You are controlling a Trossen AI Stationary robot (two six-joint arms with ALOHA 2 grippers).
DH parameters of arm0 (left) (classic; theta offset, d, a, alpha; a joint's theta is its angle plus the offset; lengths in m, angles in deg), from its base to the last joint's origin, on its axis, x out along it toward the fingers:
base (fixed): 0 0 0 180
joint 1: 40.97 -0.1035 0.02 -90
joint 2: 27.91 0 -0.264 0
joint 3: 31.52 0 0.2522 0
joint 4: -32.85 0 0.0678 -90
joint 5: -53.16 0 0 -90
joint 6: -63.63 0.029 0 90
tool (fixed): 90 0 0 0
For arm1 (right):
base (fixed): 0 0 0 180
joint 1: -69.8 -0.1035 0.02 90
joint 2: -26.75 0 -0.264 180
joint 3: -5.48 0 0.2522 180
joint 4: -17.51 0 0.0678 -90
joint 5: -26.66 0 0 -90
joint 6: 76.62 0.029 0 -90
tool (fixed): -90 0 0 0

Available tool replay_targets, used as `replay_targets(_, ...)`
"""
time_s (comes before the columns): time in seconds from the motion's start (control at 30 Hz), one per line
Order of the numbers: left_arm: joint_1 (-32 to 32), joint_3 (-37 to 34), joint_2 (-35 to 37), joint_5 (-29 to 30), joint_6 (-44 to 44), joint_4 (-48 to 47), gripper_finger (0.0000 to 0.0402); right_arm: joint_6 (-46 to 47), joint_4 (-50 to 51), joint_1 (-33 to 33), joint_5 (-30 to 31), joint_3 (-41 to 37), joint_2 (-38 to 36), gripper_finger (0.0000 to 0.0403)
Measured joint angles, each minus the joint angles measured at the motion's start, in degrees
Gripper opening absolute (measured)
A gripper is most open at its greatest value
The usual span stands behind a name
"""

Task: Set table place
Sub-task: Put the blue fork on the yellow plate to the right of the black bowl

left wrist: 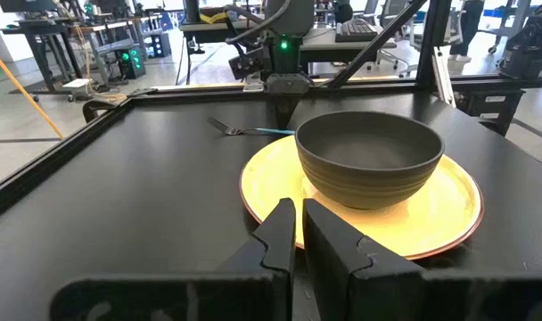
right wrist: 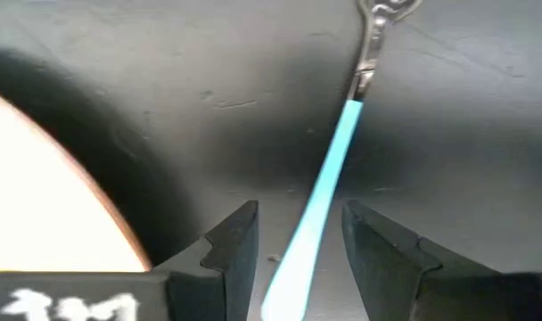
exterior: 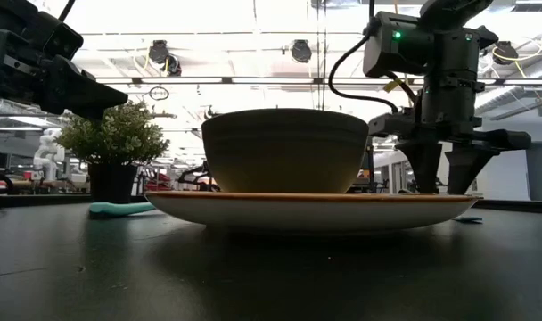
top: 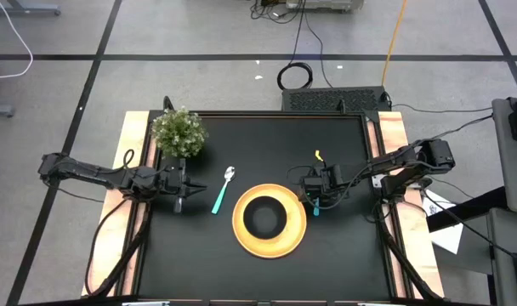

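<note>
Right pincer (right wrist: 293,245) open astride fork (right wrist: 329,187) handle (beside plate (top: 269,245)), left pincer (left wrist: 299,234) shut.

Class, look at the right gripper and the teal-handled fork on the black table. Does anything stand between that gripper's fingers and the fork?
Nothing visible does. The right gripper is directly over the fork, its open fingers on either side of the teal handle, with only bare table around. The yellow plate lies off to one side, clear of the fork.

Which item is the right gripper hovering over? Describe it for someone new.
On the matte black table, find the round yellow plate holding the black bowl. Just right of it, between the open right gripper fingers, lies the teal-handled metal fork; tines, unlike the teal-handled spoon left of the plate.
</note>
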Motion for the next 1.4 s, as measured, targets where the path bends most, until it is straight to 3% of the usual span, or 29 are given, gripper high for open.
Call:
replay_targets(0.87,0.0,0.0,0.0,-1.8,0.4,0.0,0.0031,-3.2,-0.8,0.0,-0.2,0.1,6.8,0.0149)
replay_targets(1.4,0.0,0.0,0.0,-1.8,0.7,0.0,0.0031,-7.9,-1.3,0.0,-0.3,0.0,7.0,0.0009)
